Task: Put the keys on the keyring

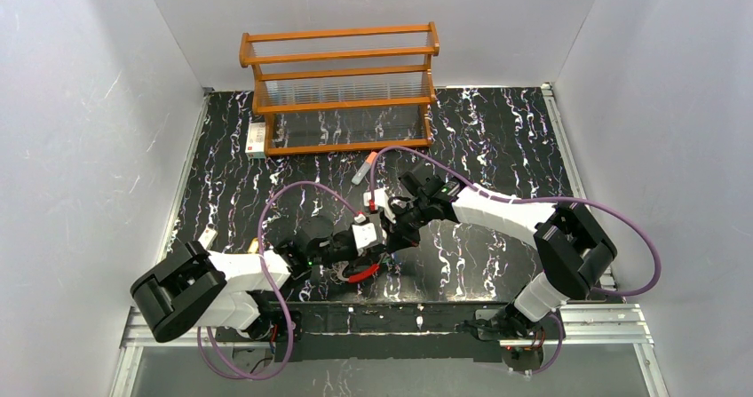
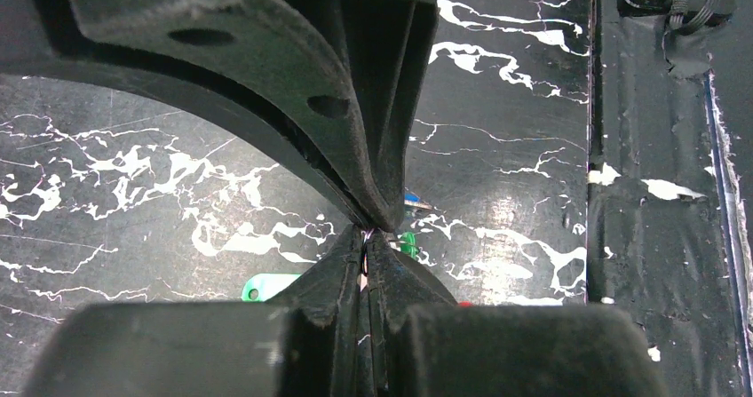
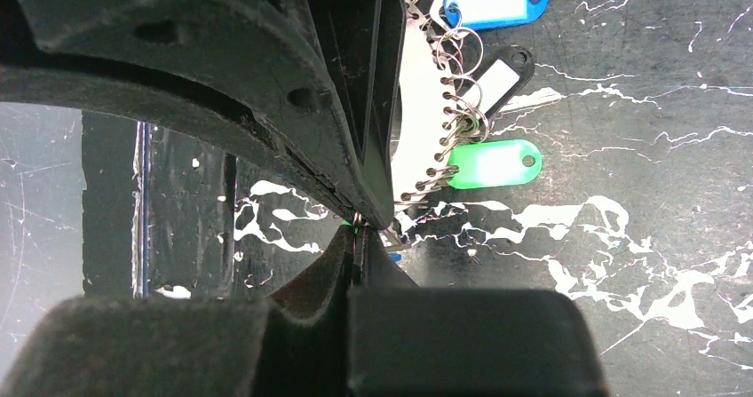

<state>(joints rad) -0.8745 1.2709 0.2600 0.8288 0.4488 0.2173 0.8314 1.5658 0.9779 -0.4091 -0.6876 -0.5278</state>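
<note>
My left gripper (image 1: 375, 239) (image 2: 366, 232) is shut on a thin wire, which looks like the keyring's pale part. The keyring's red section (image 1: 362, 275) hangs just below it over the table. My right gripper (image 1: 398, 223) (image 3: 357, 225) meets it tip to tip and is shut on a small metal ring of a key. In the right wrist view, keys with a blue head (image 3: 494, 0), a green head (image 3: 494, 163) and a black-framed white head (image 3: 499, 81) hang on several small rings. A green head (image 2: 265, 286) shows behind my left fingers.
A wooden rack (image 1: 342, 91) stands at the back of the black marbled table (image 1: 497, 139). A grey stick with an orange cap (image 1: 362, 168) lies in front of it. A small white tag (image 1: 207, 236) lies at the left edge. Purple cables arc over both arms.
</note>
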